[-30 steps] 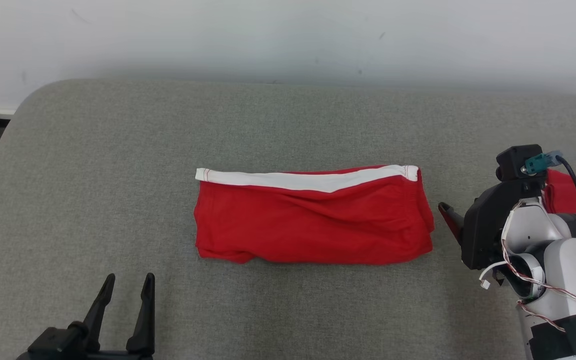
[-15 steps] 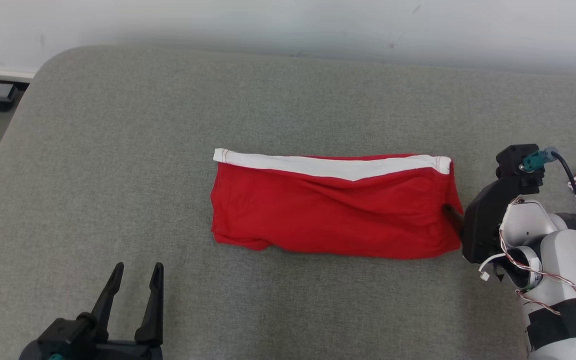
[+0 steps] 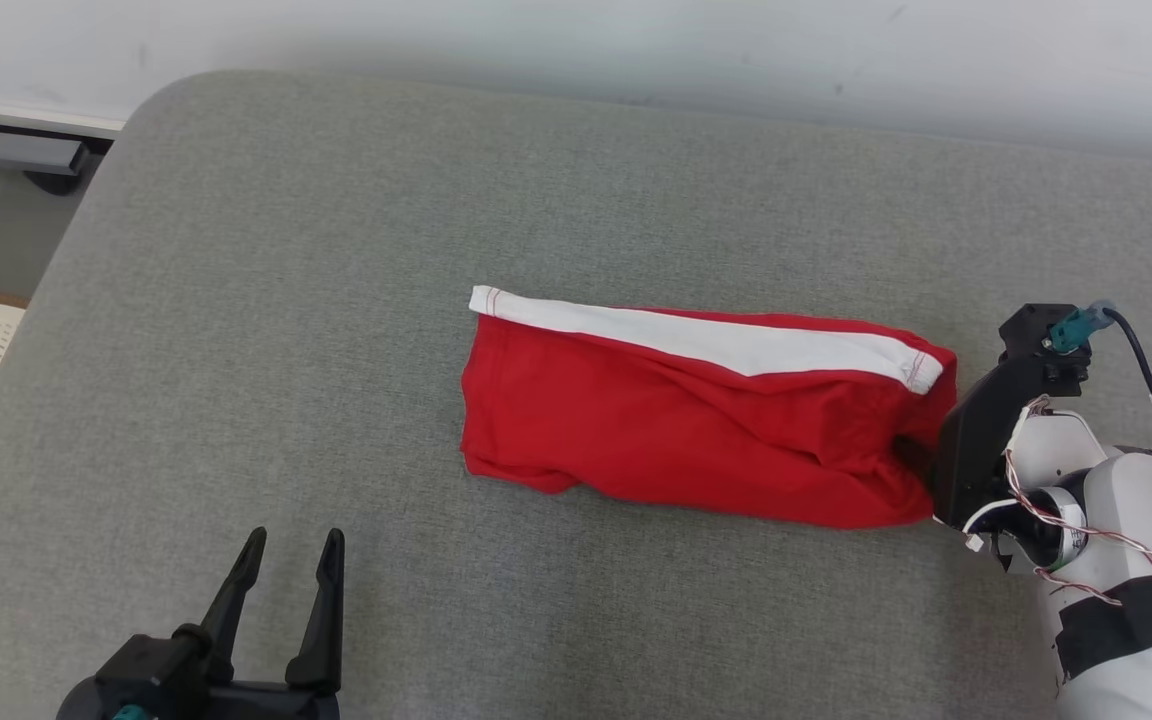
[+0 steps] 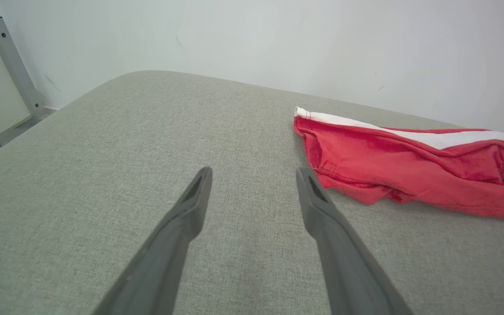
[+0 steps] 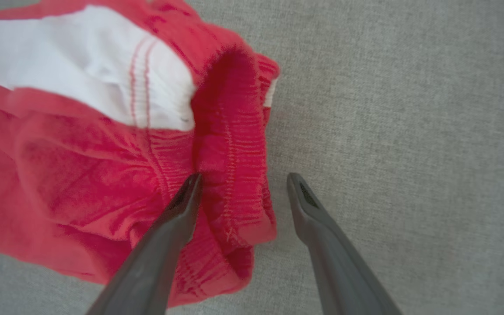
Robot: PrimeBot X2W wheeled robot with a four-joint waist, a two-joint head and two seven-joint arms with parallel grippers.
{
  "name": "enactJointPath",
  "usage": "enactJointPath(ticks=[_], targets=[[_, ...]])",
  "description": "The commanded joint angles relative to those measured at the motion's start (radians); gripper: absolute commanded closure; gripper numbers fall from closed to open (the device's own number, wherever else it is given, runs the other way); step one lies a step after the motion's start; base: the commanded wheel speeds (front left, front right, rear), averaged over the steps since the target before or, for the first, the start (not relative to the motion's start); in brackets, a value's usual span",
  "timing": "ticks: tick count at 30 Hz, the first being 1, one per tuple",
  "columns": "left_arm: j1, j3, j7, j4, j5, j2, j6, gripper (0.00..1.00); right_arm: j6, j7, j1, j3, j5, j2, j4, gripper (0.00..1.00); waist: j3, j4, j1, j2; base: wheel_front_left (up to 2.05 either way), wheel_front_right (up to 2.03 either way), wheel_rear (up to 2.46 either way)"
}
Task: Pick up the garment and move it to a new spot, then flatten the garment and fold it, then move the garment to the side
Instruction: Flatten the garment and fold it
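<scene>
**Right hand straddles the end of the folded garment, ready to take it**

The red garment [image 3: 696,430] lies near the middle of the grey fabric-covered bench [image 3: 336,250], as a long, low bundle with a white band [image 3: 716,340] running along its far edge. Its layers are stacked and its outline is fairly tidy. This suggests the flattening and folding are done and the move to the side is what remains.

The right hand [image 5: 243,177] is at the garment's right end with its 2 fingers spread wide and nothing gripped. In the right wrist view, 1 finger reaches over the red cloth and the other over bare bench just beside it, so the gathered elastic edge [image 5: 230,175] sits in the gap between them. That placement looks deliberate. The elastic end is the thickest part, where all the layers meet, so closing there would probably catch the whole stack and not just the top sheet. The frames do not show whether the fingertips touch the cloth yet.

The left hand [image 3: 294,545] is also wide open and empty. It hovers low over bare bench, well apart from the garment's left end, and appears to be parked out of the way.

The risk is a grip from 1 end only. The far half may drag on the rough bench fabric and pull the fold open, so a low, slow slide seems wiser than a lift.
</scene>
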Motion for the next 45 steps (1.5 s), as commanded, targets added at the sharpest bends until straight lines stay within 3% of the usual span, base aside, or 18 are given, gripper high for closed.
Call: enactJointPath(ticks=[1, 15, 17, 18, 19, 20, 22, 23, 25, 26, 36, 45], targets=[[-0.009, -0.001, -0.004, 0.003, -0.002, 0.005, -0.003, 0.0, 0.0, 0.01, -0.014, -0.003, -0.002, -0.003, 0.009, 0.0, -0.004, 0.009, 0.0, -0.0001, 0.0, 0.0, 0.0], [-0.005, -0.022, 0.002, 0.003, -0.013, 0.011, -0.004, 0.0, 0.0, 0.061, -0.082, -0.041, -0.024, -0.003, 0.103, 0.0, -0.009, 0.056, 0.0, -0.0001, 0.0, 0.0, 0.0], [-0.007, -0.024, 0.002, 0.001, -0.015, 0.012, -0.004, 0.0, 0.0, 0.056, -0.091, -0.05, -0.022, -0.003, 0.117, 0.13, -0.005, 0.062, 0.0, -0.0001, 0.0, 0.0, 0.0], [-0.008, -0.024, 0.002, 0.001, -0.016, 0.013, -0.003, 0.0, 0.0, 0.055, -0.094, -0.051, -0.022, -0.002, 0.124, 0.38, -0.004, 0.064, 0.0, -0.0001, 0.0, 0.0, 0.0], [-0.008, -0.024, 0.002, 0.001, -0.016, 0.013, -0.003, 0.0, 0.0, 0.055, -0.094, -0.051, -0.022, -0.002, 0.124, 0.38, -0.004, 0.064, 0.0, -0.0001, 0.0, 0.0, 0.0], [-0.009, -0.025, 0.002, 0.001, -0.017, 0.013, -0.003, 0.0, 0.0, 0.052, -0.099, -0.054, -0.022, -0.002, 0.131, 0.51, -0.002, 0.066, 0.0, -0.0001, 0.0, 0.0, 0.0], [-0.011, -0.026, 0.002, 0.0, -0.019, 0.013, -0.002, 0.0, 0.0, 0.045, -0.107, -0.06, -0.025, -0.002, 0.144, 0.58, 0.0, 0.069, 0.0, -0.0001, 0.0, 0.0, 0.0], [-0.012, -0.027, 0.001, 0.001, -0.02, 0.013, -0.002, 0.0, 0.0, 0.043, -0.11, -0.063, -0.027, -0.002, 0.151, 0.66, 0.002, 0.07, 0.0, -0.0001, 0.0, 0.0, 0.0], [-0.013, -0.029, 0.001, 0.001, -0.022, 0.013, 0.0, 0.0, 0.0, 0.035, -0.118, -0.067, -0.031, -0.002, 0.164, 0.95, 0.004, 0.072, 0.0, -0.0001, 0.0, 0.0, 0.0], [-0.013, -0.029, 0.001, 0.0, -0.023, 0.013, 0.001, 0.0, 0.0, 0.031, -0.122, -0.069, -0.032, -0.002, 0.17, 1.0, 0.005, 0.072, 0.0, -0.0001, 0.0, 0.0, 0.0], [-0.011, -0.025, -0.004, 0.001, -0.034, 0.017, 0.011, 0.0, 0.0, 0.026, -0.123, -0.108, -0.07, -0.005, 0.156, 1.0, -0.004, 0.043, 0.0, -0.0001, 0.0, 0.0, 0.0], [-0.005, -0.023, -0.007, -0.006, -0.043, 0.021, 0.019, 0.0, 0.0, 0.118, -0.056, -0.171, -0.212, -0.004, -0.014, 1.0, -0.014, 0.002, 0.0, -0.0001, 0.0, 0.0, 0.0]])
